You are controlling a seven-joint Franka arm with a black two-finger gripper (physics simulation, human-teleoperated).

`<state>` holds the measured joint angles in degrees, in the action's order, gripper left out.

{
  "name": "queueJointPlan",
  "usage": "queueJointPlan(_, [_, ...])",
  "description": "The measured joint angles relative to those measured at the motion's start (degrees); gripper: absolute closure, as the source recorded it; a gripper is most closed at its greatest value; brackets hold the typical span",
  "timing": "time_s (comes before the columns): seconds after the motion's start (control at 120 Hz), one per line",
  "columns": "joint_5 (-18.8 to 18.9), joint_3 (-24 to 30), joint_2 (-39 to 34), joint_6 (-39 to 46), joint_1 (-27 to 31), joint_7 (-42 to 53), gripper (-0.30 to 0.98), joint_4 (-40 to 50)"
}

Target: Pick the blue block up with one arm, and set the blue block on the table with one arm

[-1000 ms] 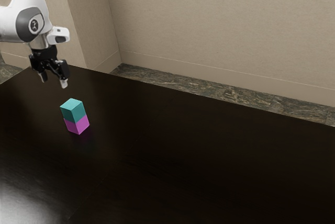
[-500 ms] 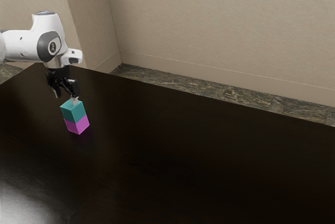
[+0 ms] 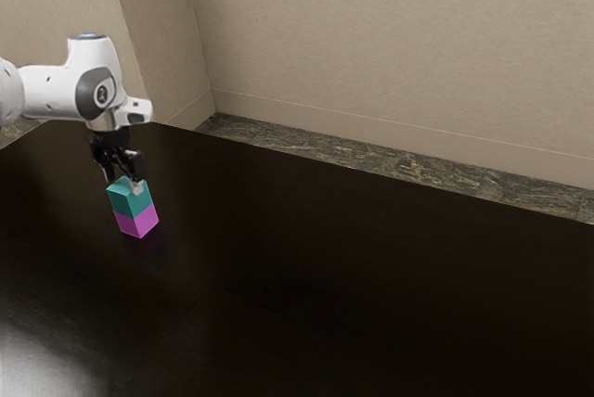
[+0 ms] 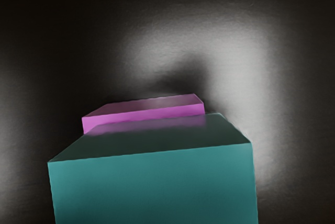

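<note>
My end effector (image 3: 124, 185) is open, fingers apart w/ blue blk's (image 3: 129, 203) top btwn them. Blue blk sits directly on pink blk (image 3: 138, 222), which rests on bench (image 3: 325, 267).

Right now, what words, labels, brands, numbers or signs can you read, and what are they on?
No text readable.
One small mark on my arm's round grey joint: too small to read.
Blue block, pink block, table: no lettering visible.
</note>
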<state>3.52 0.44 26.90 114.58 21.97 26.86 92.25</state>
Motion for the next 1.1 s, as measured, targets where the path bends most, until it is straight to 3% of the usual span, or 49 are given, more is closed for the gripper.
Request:
queueJointPlan(0.567, [0.1,0.0,2.7,0.1,0.1,1.2,0.00,-0.6])
queueJointPlan(0.8, [0.0,-0.1,3.0,0.1,0.1,1.3,0.23,-0.9])
queueJointPlan(1.1, [-0.1,-0.1,2.5,0.2,0.3,1.2,0.27,-1.0])
